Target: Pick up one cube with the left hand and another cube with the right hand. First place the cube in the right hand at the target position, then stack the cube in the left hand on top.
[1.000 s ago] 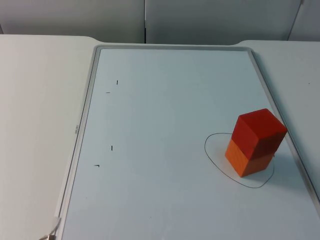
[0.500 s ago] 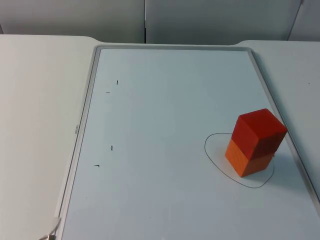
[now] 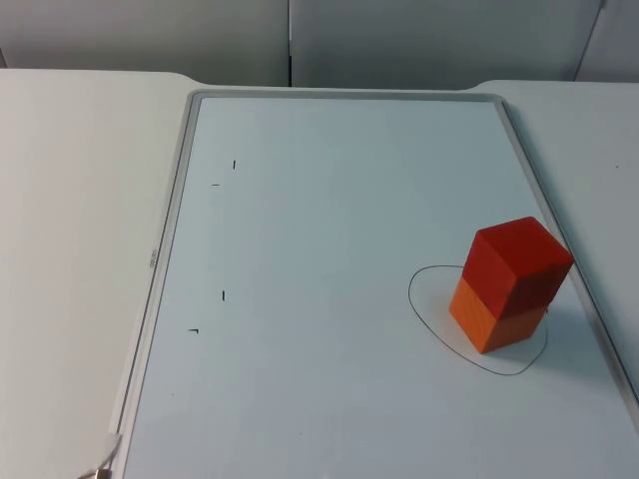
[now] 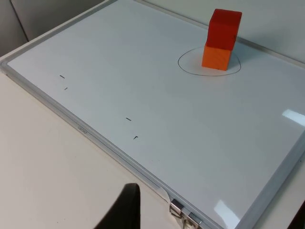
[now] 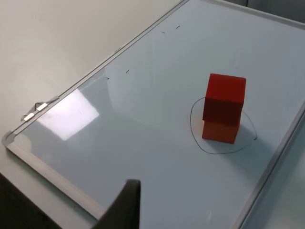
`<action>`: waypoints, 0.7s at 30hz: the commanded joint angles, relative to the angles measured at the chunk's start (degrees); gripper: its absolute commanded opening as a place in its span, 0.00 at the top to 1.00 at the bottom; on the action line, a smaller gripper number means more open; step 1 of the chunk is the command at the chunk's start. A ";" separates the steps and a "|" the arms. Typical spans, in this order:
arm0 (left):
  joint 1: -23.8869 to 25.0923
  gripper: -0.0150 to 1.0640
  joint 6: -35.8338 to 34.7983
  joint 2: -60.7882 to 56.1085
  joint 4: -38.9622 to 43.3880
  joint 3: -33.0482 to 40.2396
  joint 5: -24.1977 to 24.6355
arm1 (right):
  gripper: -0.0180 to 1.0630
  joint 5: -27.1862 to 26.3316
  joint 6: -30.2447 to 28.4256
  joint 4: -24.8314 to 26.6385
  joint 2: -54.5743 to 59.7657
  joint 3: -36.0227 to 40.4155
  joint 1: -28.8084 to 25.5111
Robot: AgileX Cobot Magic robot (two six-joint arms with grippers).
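The red cube is sitting squarely on the orange cube inside the drawn ring, well ahead of both tools; whether they are apart I cannot tell. Best keeping clear.

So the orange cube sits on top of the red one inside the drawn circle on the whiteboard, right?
Not quite: the order is reversed. The red cube sits on top of the orange cube, as the top view shows. The rest holds: the stack stands inside the drawn circle on the whiteboard.
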 commanded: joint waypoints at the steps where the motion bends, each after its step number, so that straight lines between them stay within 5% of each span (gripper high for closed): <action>1: -0.08 0.01 -0.42 -0.22 0.12 0.20 -0.66 | 0.02 -0.64 -0.04 0.23 -0.23 0.27 0.20; 21: -0.08 0.01 -0.42 -0.22 0.24 0.20 -0.66 | 0.01 -0.73 -2.51 1.48 -0.23 0.27 0.20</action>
